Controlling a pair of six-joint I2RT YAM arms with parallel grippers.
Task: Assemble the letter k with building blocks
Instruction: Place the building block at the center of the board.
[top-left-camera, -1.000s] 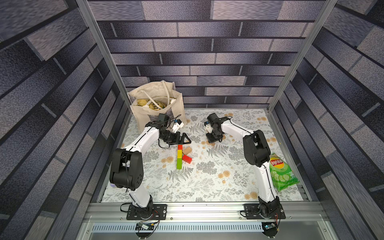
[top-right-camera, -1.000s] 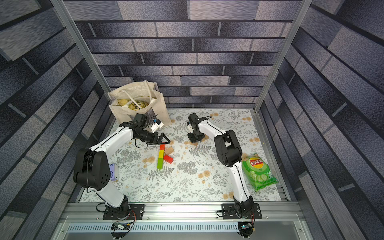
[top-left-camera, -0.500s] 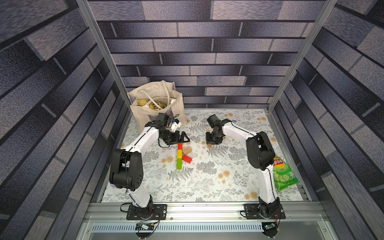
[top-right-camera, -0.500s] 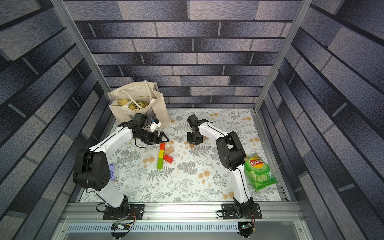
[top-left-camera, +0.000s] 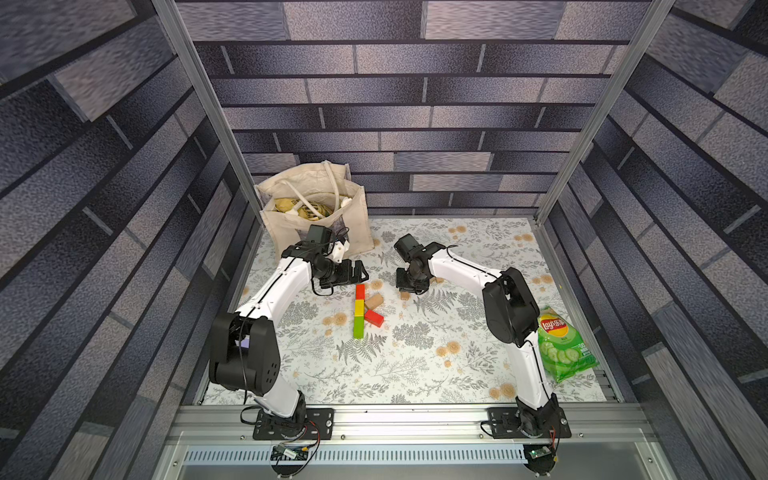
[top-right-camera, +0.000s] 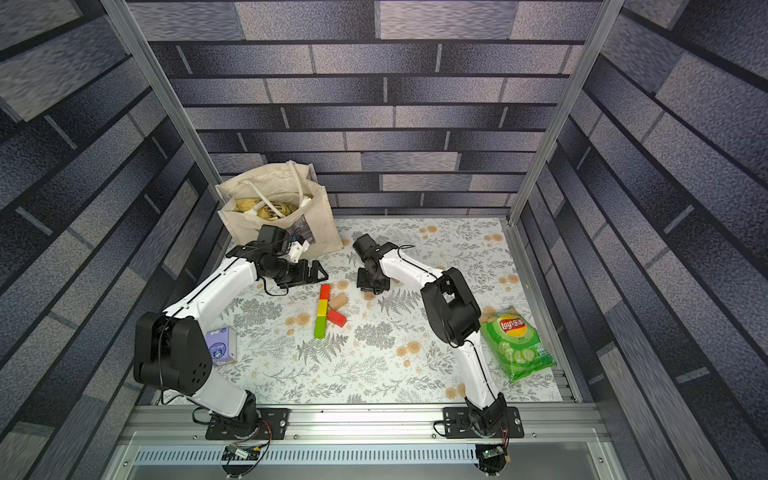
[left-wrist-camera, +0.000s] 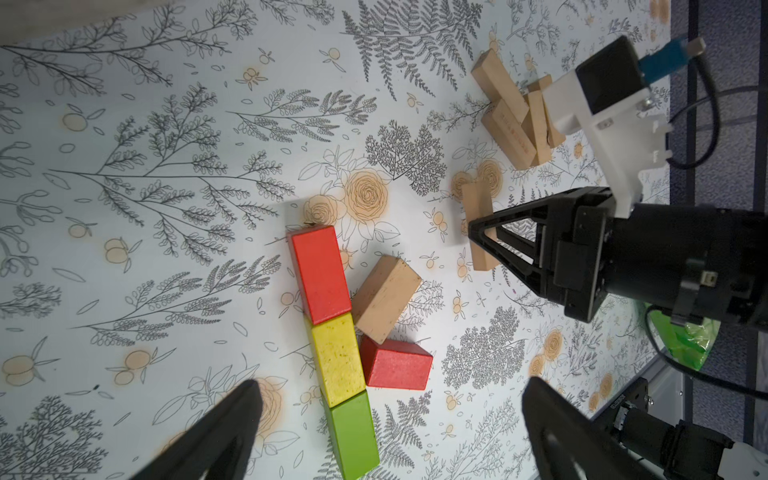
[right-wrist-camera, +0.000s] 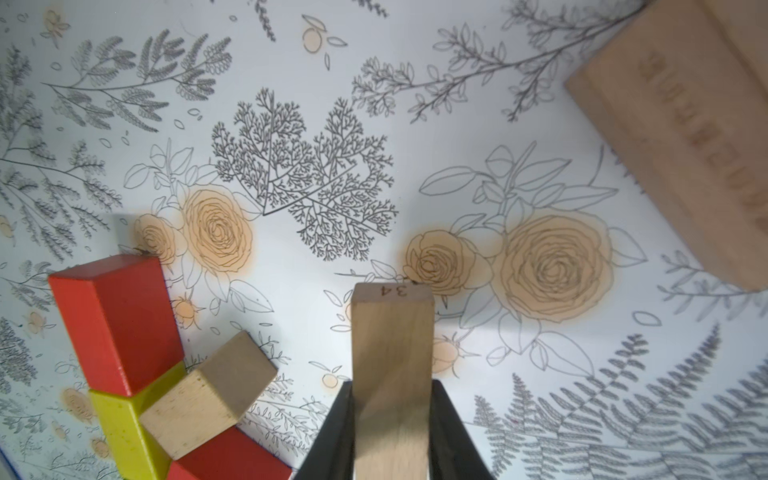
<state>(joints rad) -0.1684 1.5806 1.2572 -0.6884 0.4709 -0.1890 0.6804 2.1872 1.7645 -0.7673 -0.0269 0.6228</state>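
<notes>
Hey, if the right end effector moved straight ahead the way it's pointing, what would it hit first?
The right end effector grips a plain wooden bar that leads; past its tip lies only the floral-print table mat, so probably the mat. The remaining gap is unclear.

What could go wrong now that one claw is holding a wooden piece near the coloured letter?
The right gripper pinches the plain block with a long end sticking out, so it might swivel or slip. Setting it beside the letter could nudge the slanted wooden block or slanted red block, lying loose there. The open left gripper hovers nearby; the two might bump.
</notes>
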